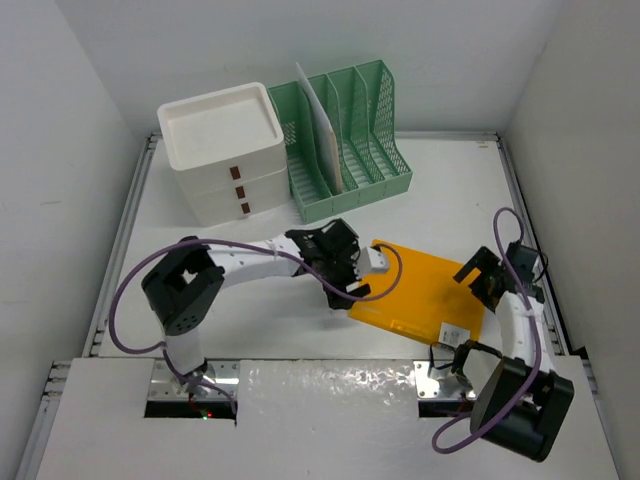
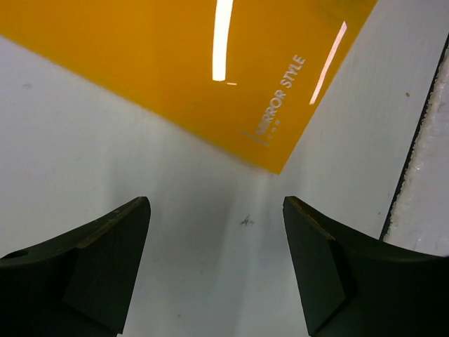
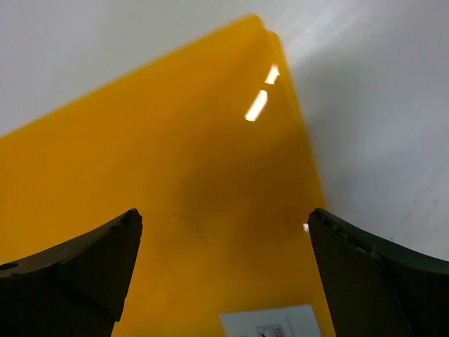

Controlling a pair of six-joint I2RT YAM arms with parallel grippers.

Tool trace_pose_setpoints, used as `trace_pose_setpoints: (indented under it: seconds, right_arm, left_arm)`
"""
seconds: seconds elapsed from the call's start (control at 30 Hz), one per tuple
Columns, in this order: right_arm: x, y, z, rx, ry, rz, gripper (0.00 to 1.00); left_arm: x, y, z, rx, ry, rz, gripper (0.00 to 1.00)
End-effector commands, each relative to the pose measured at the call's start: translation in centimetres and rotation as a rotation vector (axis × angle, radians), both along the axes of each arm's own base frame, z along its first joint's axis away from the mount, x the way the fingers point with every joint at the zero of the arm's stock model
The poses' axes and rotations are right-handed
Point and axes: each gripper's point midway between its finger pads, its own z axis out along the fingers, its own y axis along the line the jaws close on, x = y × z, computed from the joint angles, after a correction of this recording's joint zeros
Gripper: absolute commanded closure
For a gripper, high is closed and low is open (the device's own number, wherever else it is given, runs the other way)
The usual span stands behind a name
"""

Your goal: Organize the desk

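Top view, desk: the white desk (image 1: 450, 190) spreads under everything, and an orange folder (image 1: 425, 285) lies flat on it between the two arms.
Top view, crowding: the left gripper (image 1: 340, 268) and right gripper (image 1: 482, 275) both reach in at the folder. We judge they could collide or tug it opposite ways.
Left wrist, jaws: they stand apart and empty above bare desk, just short of the folder's corner. We think closing here would catch nothing.
Right wrist, jaws: they are spread wide and empty above the folder. The sheet is glossy and flat, so we expect the pads could skid or push it away.
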Motion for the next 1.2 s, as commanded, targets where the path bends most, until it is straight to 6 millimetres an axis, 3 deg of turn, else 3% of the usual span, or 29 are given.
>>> trace_pose_setpoints:
  seconds: [0.0,0.1,0.17,0.33,0.4,0.43,0.47,0.57,0.67,0.8,0.93,1.0,1.17]
  right_arm:
    - [-3.2,-1.2,-1.1,-0.076,0.117,-0.070,0.01]
    - [-4.2,-0.1,-2.6,-0.047,0.122,-0.048,0.01]
    - [-5.2,1.8,-4.4,0.036,0.134,-0.024,0.01]
    - [-5.0,5.1,-5.5,0.197,0.087,0.047,0.01]
    - [-4.0,6.1,-5.4,0.248,0.023,0.076,0.06]
    - [-3.9,7.9,-5.4,0.334,-0.013,0.121,0.16]
    - [-2.9,8.3,-4.9,0.360,-0.073,0.144,0.21]
    - [-2.3,10.7,-4.0,0.464,-0.129,0.225,0.35]
    - [-1.6,11.3,-2.9,0.442,-0.139,0.304,0.41]
    - [-0.4,14.0,-1.4,0.444,-0.130,0.469,0.42]
    - [1.3,13.7,-0.3,0.381,-0.097,0.535,0.36]
    - [0.4,12.2,-1.0,0.291,-0.002,0.527,0.28]
    - [-0.3,9.6,-0.1,0.158,0.091,0.482,0.16]
  left_arm:
    - [0.3,-3.3,1.8,-0.047,-0.164,-0.078,0.24]
    - [0.2,-4.1,1.6,-0.051,-0.200,-0.097,0.21]
    - [0.5,-4.2,1.2,-0.031,-0.243,-0.105,0.20]
    - [0.4,-3.4,-0.6,0.052,-0.372,-0.161,0.16]
    - [0.0,-2.9,-1.5,0.100,-0.436,-0.203,0.15]
    - [-0.2,-3.1,-1.6,0.094,-0.453,-0.218,0.15]
    - [-0.2,-3.1,-1.9,0.100,-0.460,-0.234,0.14]
    - [0.7,-2.5,-2.1,0.138,-0.511,-0.225,0.12]
    - [0.9,-2.3,-1.9,0.144,-0.529,-0.236,0.11]
    - [0.3,-1.6,-2.7,0.155,-0.508,-0.258,0.07]
    - [-1.1,0.0,-3.7,0.173,-0.406,-0.290,0.06]
    - [-2.2,0.5,-3.2,0.150,-0.358,-0.306,0.04]
    - [-3.5,1.2,0.7,0.070,-0.361,-0.302,0.02]
